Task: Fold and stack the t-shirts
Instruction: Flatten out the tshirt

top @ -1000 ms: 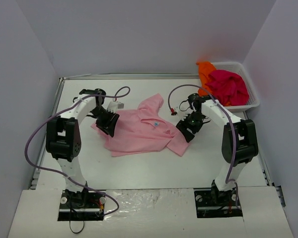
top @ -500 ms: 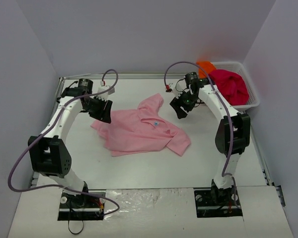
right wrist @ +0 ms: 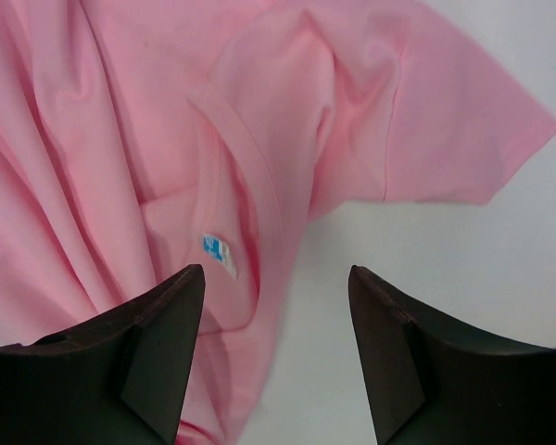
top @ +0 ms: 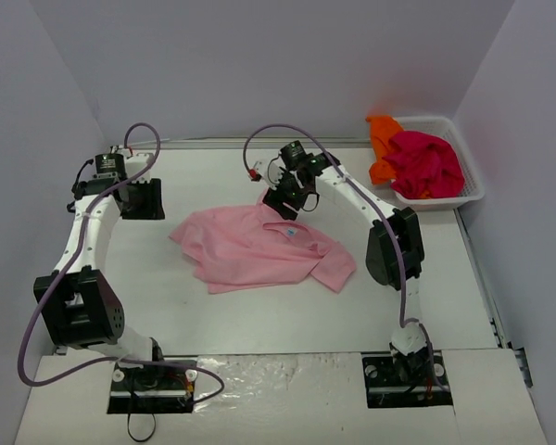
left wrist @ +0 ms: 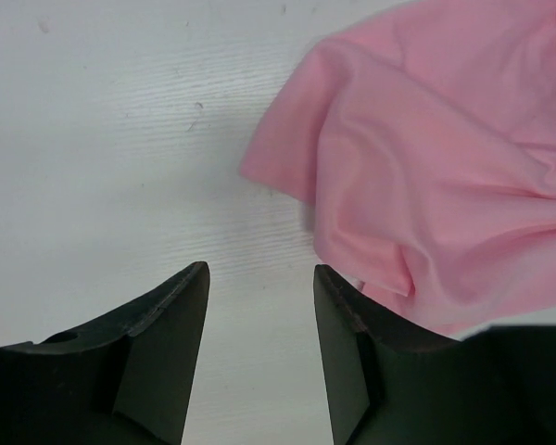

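In the basket (top: 474, 190), magenta t-shirt (top: 428, 162) touches orange t-shirt (top: 384, 139).

Pink t-shirt (left wrist: 445, 167) runs off the left wrist view's right edge, and its neck label (right wrist: 220, 252) (blue print) is too tiny to read.

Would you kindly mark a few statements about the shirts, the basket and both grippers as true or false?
1. The pink t-shirt lies crumpled on the table, not folded. True.
2. The left gripper is clamped on it. False: it is open, over bare table beside the shirt's edge.
3. The white mesh basket holds a magenta-red shirt and an orange shirt. True.
4. That basket stands beside the left arm. False: it is at the table's far right.
5. The right gripper is open above the neck label. True.
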Robot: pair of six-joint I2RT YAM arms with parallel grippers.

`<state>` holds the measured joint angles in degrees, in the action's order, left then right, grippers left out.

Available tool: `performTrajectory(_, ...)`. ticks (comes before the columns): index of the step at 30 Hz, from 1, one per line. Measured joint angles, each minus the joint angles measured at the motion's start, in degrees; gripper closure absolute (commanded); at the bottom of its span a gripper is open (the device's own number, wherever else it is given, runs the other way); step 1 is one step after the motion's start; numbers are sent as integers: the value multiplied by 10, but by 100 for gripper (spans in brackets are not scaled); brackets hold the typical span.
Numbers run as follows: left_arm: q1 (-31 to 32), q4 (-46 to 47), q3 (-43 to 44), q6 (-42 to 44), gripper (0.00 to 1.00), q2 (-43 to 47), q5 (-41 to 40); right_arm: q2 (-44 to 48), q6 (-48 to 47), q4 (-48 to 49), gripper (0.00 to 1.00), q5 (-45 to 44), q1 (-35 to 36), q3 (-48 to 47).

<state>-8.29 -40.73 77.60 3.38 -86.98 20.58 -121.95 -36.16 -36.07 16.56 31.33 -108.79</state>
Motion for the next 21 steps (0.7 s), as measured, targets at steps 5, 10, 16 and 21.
performTrajectory(5,-22,8,-25,-6,52,5,-11,-37,0,15,42,-26,34,-42)
performTrajectory(10,-43,14,-42,-6,51,11,-16,-87,0,18,42,-52,57,-64)
performTrajectory(16,-52,21,-55,-6,51,27,-19,-134,0,21,39,-71,72,-86)
performTrajectory(21,-52,28,-67,-6,50,31,-18,-145,0,21,38,-79,75,-105)
